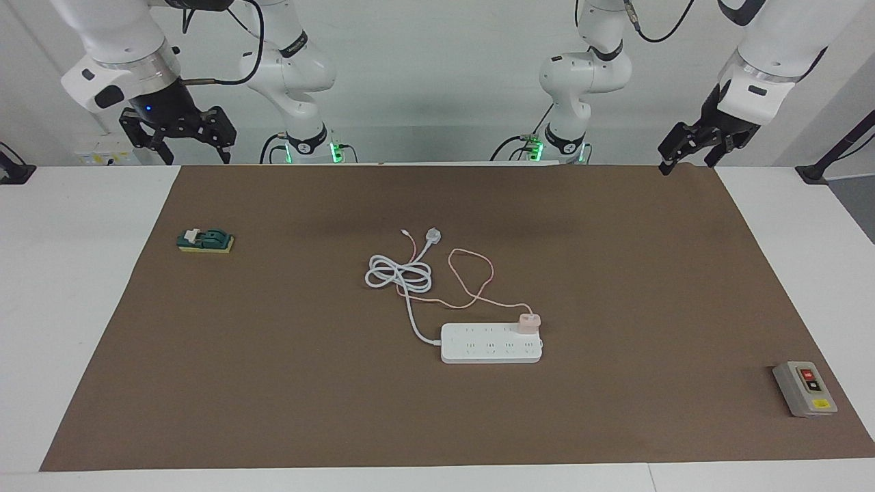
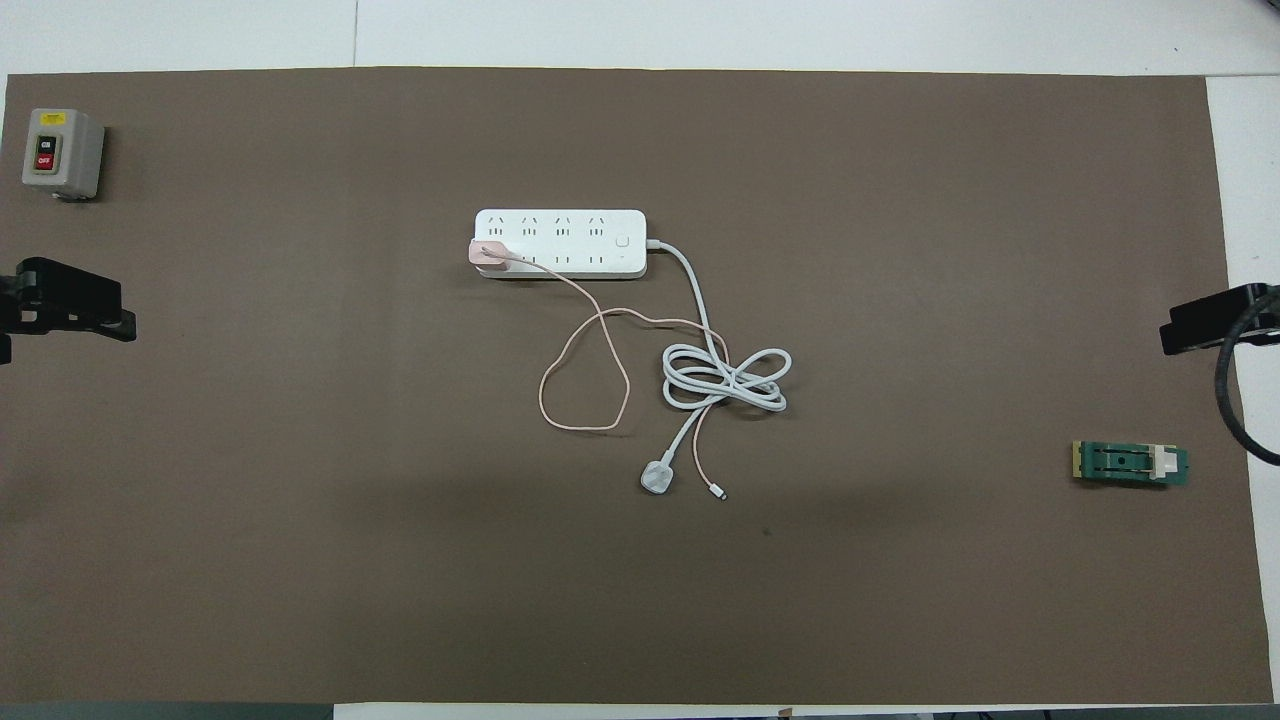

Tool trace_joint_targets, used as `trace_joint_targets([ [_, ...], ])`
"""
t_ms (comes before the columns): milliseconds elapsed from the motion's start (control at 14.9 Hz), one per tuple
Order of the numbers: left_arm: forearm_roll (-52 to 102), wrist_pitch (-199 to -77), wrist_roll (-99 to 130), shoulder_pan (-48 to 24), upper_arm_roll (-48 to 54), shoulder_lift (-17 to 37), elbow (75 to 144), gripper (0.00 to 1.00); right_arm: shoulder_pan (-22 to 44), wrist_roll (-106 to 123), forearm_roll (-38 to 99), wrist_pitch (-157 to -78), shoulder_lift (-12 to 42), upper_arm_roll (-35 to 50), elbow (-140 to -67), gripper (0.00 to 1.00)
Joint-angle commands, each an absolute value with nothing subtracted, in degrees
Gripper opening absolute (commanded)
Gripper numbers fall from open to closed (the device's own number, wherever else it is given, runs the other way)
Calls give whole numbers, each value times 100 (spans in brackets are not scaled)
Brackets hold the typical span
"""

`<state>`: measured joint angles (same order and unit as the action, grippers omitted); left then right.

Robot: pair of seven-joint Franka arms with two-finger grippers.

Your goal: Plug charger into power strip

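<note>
I see the charger (image 1: 528,322) seated in the power strip (image 1: 491,343), well apart from my left end effector (image 1: 689,148) and right end effector (image 1: 179,134); both are open and empty, clear of the finished work.

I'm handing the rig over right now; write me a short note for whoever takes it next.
Left gripper: open, empty, up in the air over the mat's edge at its own end.
Right gripper: open, empty, waiting over the table edge at its end.
Power strip: flat at mid-mat.
Charger: sits on the strip's end socket toward the left arm's end, apparently plugged in, its pink cable looping toward the robots.
Left: only confirm that it is fully seated.
</note>
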<state>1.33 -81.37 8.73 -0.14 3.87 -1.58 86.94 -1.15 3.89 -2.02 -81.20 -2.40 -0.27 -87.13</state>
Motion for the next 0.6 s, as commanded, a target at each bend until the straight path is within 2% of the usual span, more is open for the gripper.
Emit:
trace_joint_targets([
  [0, 167, -8129, 624, -97, 325, -273, 8824, 100, -167, 325, -176, -8200, -360, 35, -8859, 100],
  [536, 176, -8420, 536, -97, 351, -246, 8851, 100, -167, 325, -176, -8200, -360, 35, -8859, 100],
])
